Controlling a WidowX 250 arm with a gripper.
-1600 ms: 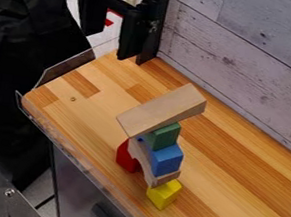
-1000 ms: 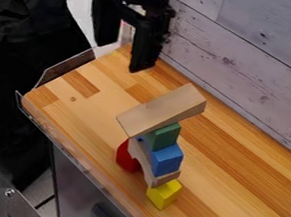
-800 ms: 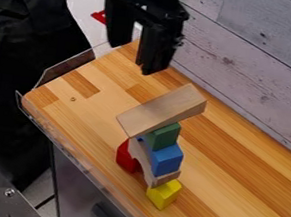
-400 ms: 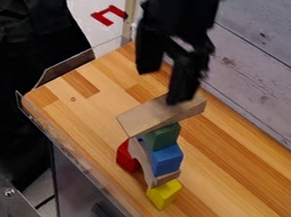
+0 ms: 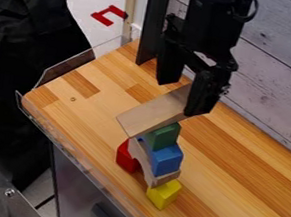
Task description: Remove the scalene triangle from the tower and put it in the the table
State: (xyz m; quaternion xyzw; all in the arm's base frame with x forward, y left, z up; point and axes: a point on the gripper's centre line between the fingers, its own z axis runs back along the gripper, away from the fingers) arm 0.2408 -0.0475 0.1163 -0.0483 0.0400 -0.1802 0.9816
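The black gripper point(image 5: 181, 96) hangs open over the top of the tower, its two fingers apart. One finger hides the right end of the pale wooden triangle block point(image 5: 151, 114), which lies slanted as the topmost piece; whether they touch I cannot tell. Under that block are a green block point(image 5: 165, 136) and a blue block point(image 5: 166, 159). These stand on a pale wooden arch point(image 5: 143, 158), with a red block point(image 5: 127, 158) and a yellow block point(image 5: 164, 193) at the tower's base. The wooden table point(image 5: 233, 177) carries the tower.
A whitewashed plank wall point(image 5: 273, 82) runs along the table's back right side. A clear plastic guard point(image 5: 81, 155) lines the front left edge. Black cloth point(image 5: 26, 64) hangs beyond the table at the left, and a black upright post point(image 5: 154, 26) stands at the back corner.
The gripper has moved from the upper left, rightward and down, to the top of the tower, staying open. The tower's blocks have not moved.
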